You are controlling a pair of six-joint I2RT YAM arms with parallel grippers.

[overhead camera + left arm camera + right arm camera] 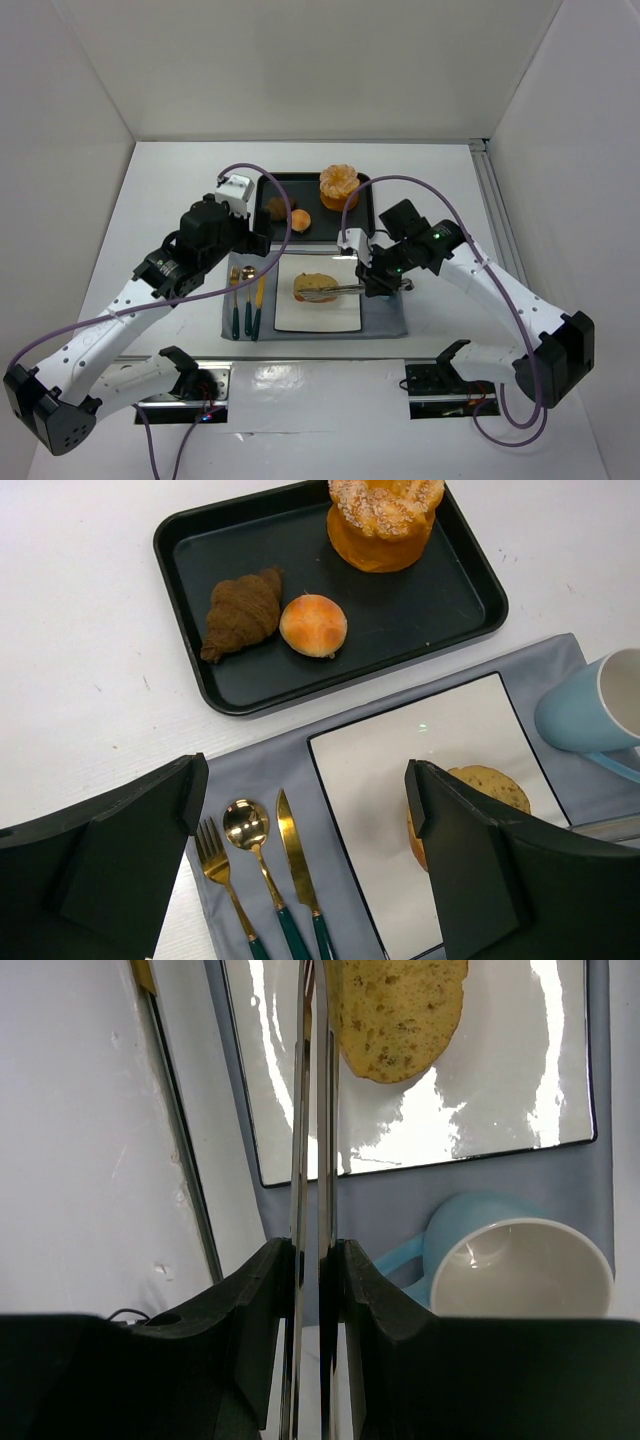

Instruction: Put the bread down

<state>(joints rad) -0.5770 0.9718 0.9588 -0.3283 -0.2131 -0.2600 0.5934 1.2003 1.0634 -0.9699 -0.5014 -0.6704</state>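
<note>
Bright, even light from overhead, shadows super soft

White table and walls are nearly washed out, with a shiny reflection at the near edge. Right wrist view: plate has big white glare streaks, tongs mirror the light, and the right gripper up close is almost pure black and a bit soft.

- The bread is lying flat on a white square plate.
- It is showing a golden-tan, speckled crumb and a darker crust edge.
- Closed metal tongs are running along one side of it.
</note>
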